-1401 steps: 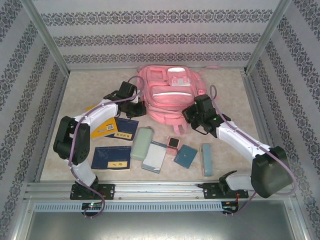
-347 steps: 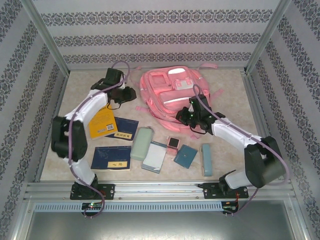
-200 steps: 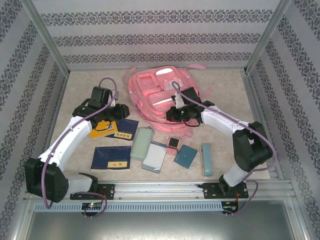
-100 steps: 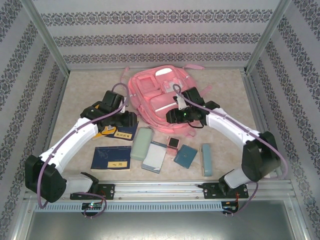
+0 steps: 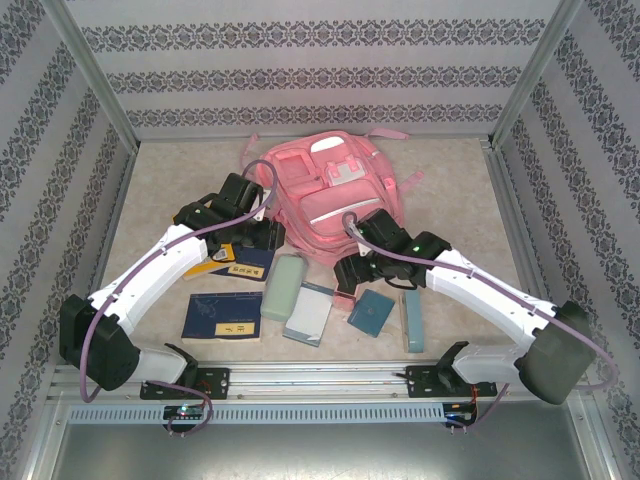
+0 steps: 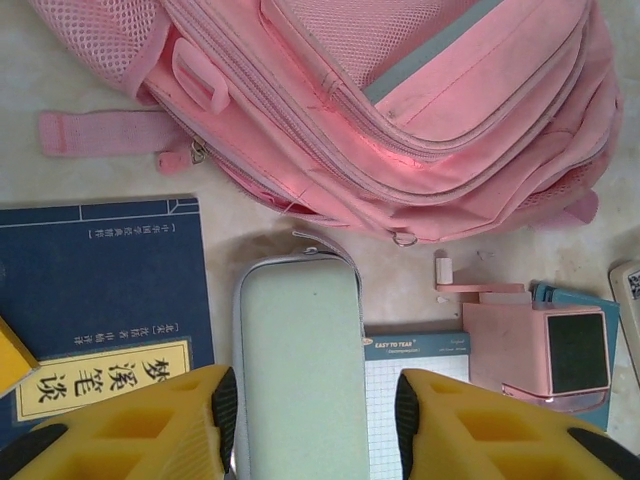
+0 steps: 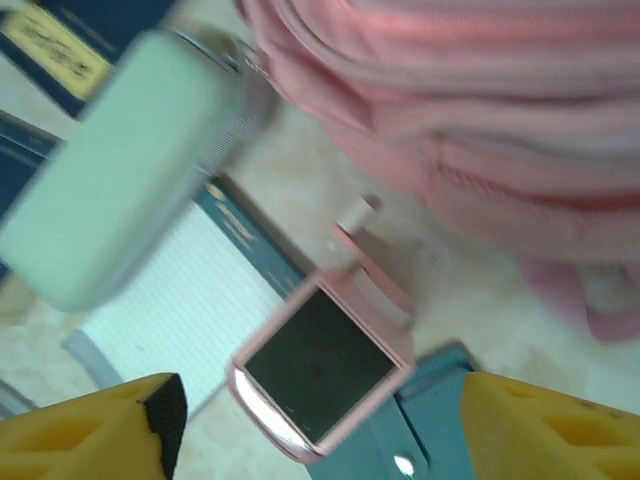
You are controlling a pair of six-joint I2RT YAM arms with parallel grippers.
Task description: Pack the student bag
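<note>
The student bag [image 5: 335,195] is the large pink backpack lying flat at the back centre, and its lower edge crosses the left wrist view [image 6: 400,110] and the right wrist view [image 7: 480,110]. My left gripper [image 6: 315,410] stands open above a pale green case [image 6: 300,370], one finger on each side with a gap. From above, that left gripper [image 5: 265,243] sits just left of the bag's lower corner. My right gripper [image 7: 315,420] is open over a small pink device with a dark screen [image 7: 320,365]. From above, the right gripper [image 5: 345,280] hangs just below the bag.
In front of the bag lie dark blue books [image 5: 222,318], a yellow book [image 5: 200,272], the green case [image 5: 283,287], a grid notepad [image 5: 310,312], a teal notebook [image 5: 371,312] and a pale teal case [image 5: 412,320]. A loose pink strap [image 6: 110,132] lies beside the bag.
My right gripper has opened and drawn back from the bag's front down over the pink device. The left arm has risen, its jaws much wider.
</note>
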